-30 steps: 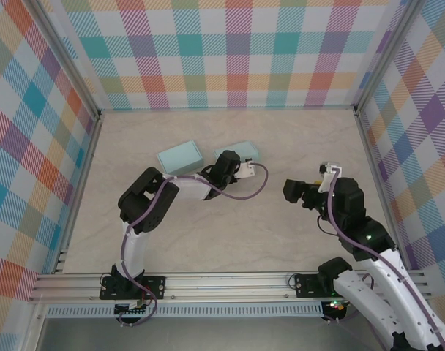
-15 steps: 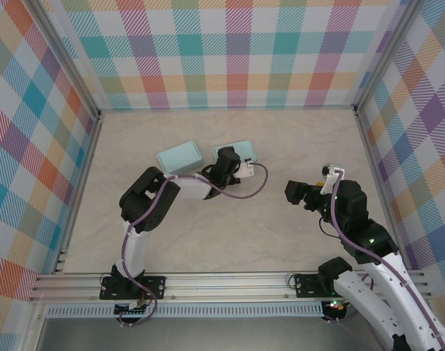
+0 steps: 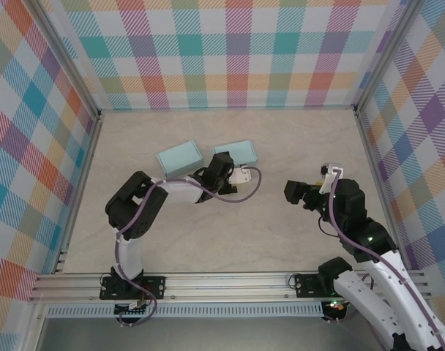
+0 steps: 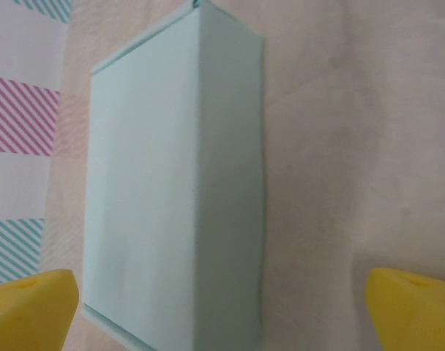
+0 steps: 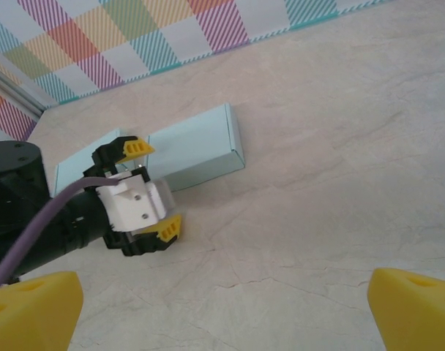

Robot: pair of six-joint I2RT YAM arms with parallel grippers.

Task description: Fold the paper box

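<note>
**A:** Top view?
**B:** My left gripper, jaws apart, just short of the paper box. My right gripper, also wide, well off it.
**A:** Left wrist?
**B:** Paper box ahead, long axis running away from my fingers.
**A:** Right wrist?
**B:** Paper box just beyond my left gripper.

Top camera looks down on the desk; both wrists share the box, left close, right farther and oblique.

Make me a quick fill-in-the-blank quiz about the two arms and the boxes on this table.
The left hand is ___, not shut.
The right hand grips ___.
The table carries ___ mint boxes.
Missing words: open; nothing; two.
</note>
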